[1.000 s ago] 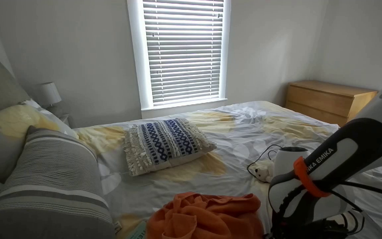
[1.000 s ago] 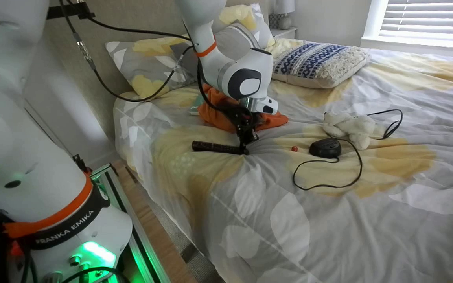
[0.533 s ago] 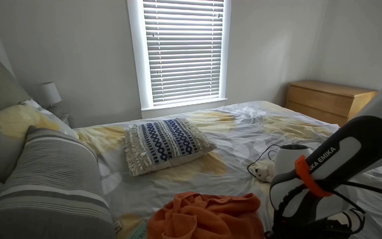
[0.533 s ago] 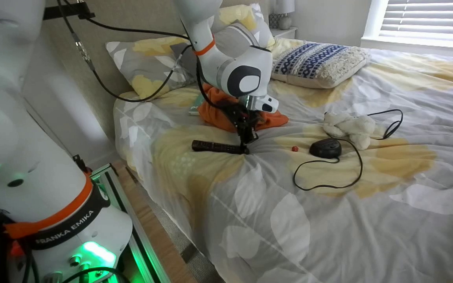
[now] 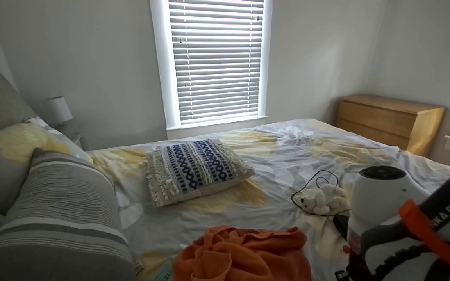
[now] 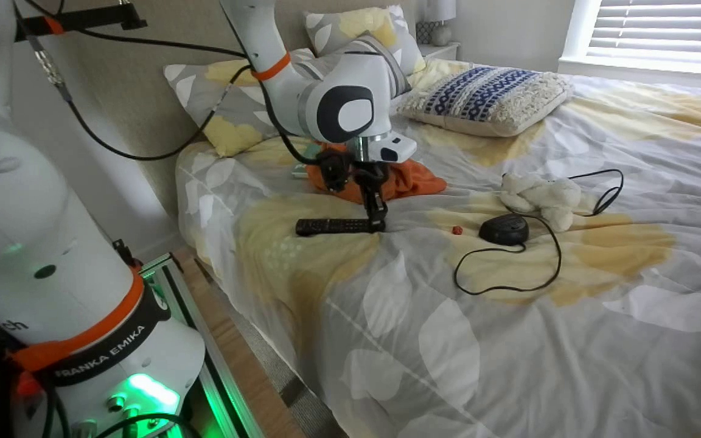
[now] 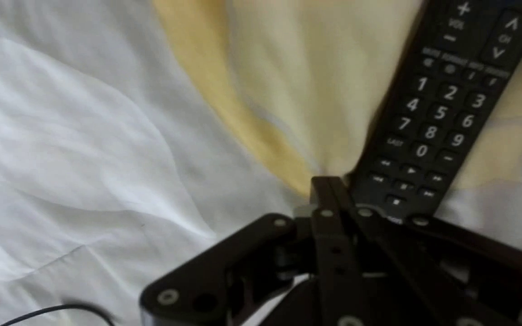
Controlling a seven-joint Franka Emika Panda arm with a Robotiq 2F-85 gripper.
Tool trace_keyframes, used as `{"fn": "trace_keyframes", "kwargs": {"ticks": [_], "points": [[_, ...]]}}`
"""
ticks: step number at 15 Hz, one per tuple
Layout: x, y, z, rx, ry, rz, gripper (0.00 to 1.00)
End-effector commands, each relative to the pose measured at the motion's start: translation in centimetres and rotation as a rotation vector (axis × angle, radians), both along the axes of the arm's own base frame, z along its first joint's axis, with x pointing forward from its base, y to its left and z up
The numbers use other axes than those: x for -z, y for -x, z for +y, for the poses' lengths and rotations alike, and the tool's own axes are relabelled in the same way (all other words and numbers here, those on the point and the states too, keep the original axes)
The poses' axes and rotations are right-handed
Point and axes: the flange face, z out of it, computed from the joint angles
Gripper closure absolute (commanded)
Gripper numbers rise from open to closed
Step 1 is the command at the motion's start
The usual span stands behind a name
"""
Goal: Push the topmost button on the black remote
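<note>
Black remote (image 6: 333, 227), on the bed (image 6: 539, 353); gripper (image 7: 331, 180) at its lower end

Remote: lying keypad up; number keys (image 7: 441, 112) and playback keys (image 7: 403, 186) legible in the wrist view.
Gripper: jaws together, nothing held between them; set just beside the remote's edge at the playback-key end, contact unclear.
Orange cloth (image 5: 244, 255): crumpled, behind the gripper in an exterior view.
Small red object (image 6: 457, 230): between the gripper and a black corded device (image 6: 504, 230).
White plush bear (image 6: 539, 193): just behind that device.
Fringed cushion (image 5: 199, 168): blue and white pattern, beyond the orange cloth.
Striped pillow (image 5: 61, 218): grey with white bands.
Chest of drawers (image 5: 381, 117): pale wood, past the bed.
Window blinds (image 5: 217, 62): lowered.
</note>
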Motion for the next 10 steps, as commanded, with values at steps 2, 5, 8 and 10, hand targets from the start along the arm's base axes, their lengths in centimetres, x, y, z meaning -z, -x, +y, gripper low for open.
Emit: {"fn": "trace_keyframes", "kwargs": {"ticks": [2,5,8,10], "points": [[-4.1,3.3,-1.0,0.051,0.105,-0.129,0.70],[-6.3,3.5,-1.3,0.013,0.166,-0.217,0.48],[-8.8,3.0,-0.8,-0.057,0.209,-0.315,0.24],[-10.4,2.9,0.1,-0.109,0.213,-0.383,0.11]]}}
